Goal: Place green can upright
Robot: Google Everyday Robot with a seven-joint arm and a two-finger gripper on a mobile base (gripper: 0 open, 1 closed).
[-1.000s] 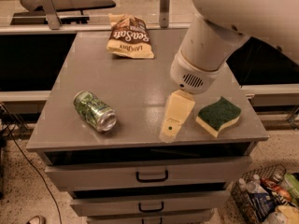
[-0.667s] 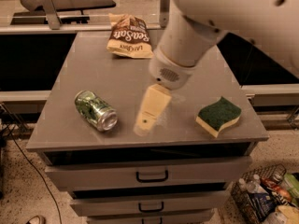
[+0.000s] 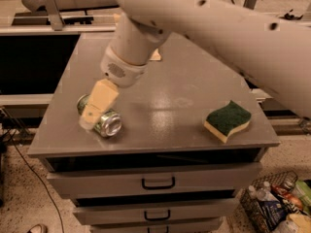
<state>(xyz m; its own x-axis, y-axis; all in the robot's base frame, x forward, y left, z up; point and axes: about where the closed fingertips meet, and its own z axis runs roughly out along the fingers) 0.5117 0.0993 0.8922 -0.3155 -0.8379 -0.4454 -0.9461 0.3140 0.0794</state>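
Gripper (image 3: 91, 115) low over the sideways green can (image 3: 110, 124), perhaps touching it

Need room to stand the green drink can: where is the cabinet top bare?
Bare: the middle of the grey cabinet top, between the shiny green aluminium can lying sideways and the green-topped yellow sponge. Crowded: the can's corner, where the gripper hangs over it.

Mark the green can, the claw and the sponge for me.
green can (image 3: 110, 124), camera view, silver end face
claw (image 3: 89, 119), camera view, tip, at the can
sponge (image 3: 228, 116), camera view, green top
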